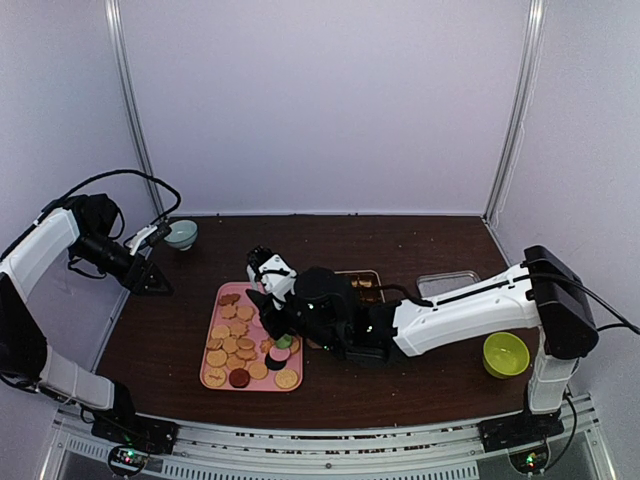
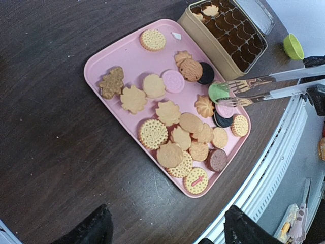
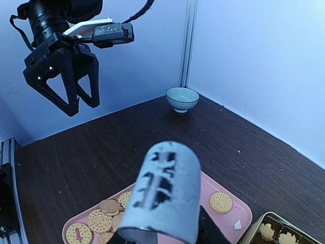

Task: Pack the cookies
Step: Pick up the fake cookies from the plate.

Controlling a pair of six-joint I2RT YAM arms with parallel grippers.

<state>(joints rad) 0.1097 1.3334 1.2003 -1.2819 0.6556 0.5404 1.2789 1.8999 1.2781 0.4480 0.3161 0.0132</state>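
Left jaws wide near pale bowl (image 3: 182,98), right jaws gripping tongs (image 2: 244,84) over cookies (image 2: 152,133) on pink tray (image 2: 117,58), tin (image 2: 208,43) beside

Your left arm (image 1: 45,250) was raised at the far left. Your left hand (image 1: 148,278) angled downward, jaws spread wide, gripping nothing. Your right arm (image 1: 460,305) reached toward the centre, and your right hand (image 1: 325,320) was closed on the tongs (image 2: 264,86).

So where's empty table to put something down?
Bare dark wooden table lies between the pale blue-green bowl and the pink plastic tray, and along the far edge. It's crowded where the metal tongs, tan tin and tray meet.
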